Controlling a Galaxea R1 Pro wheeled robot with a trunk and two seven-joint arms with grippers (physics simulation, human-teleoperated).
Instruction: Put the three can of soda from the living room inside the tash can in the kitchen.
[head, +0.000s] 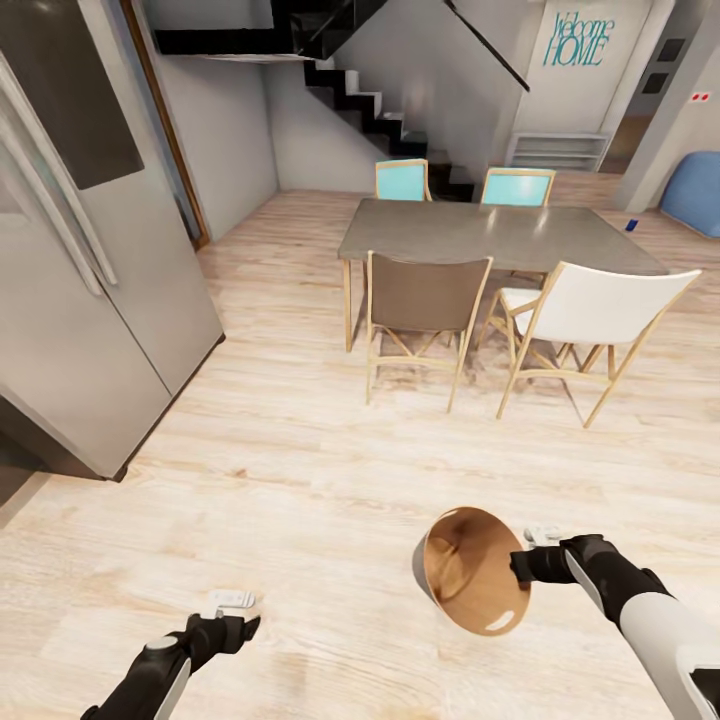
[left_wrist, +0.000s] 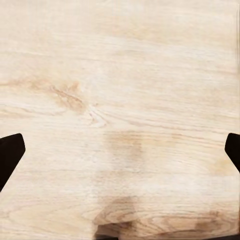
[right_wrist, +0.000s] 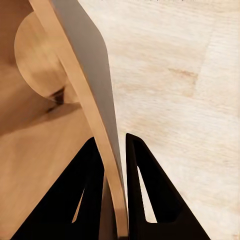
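Wood-lined tash can (head: 470, 585) hangs pinched by the right claw (head: 530, 552); left claw (head: 232, 602) spread, empty. Carrying step; next, reach the cans, perhaps at one o'clock.

Small blue object (head: 631, 224) on far floor too small to identify; fridge (head: 80, 250) cut off by edge.

The head view looks forward and down over the wood floor (head: 300, 480) toward a distant dining table (head: 500, 232). Both wrist views face that floor closely; the right one shares the tash can (right_wrist: 95, 95) rim.
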